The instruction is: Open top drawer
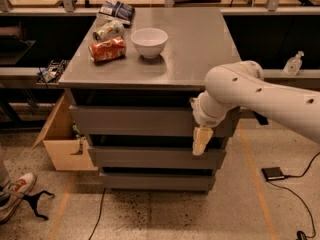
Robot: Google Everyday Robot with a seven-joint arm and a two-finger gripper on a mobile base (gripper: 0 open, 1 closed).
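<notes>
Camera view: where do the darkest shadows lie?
Camera view: deep shadow fills the gap above the matte grey top drawer; the round white bowl shades the grey tabletop softly; the cream gripper, at that drawer's right end, is well lit.
</notes>
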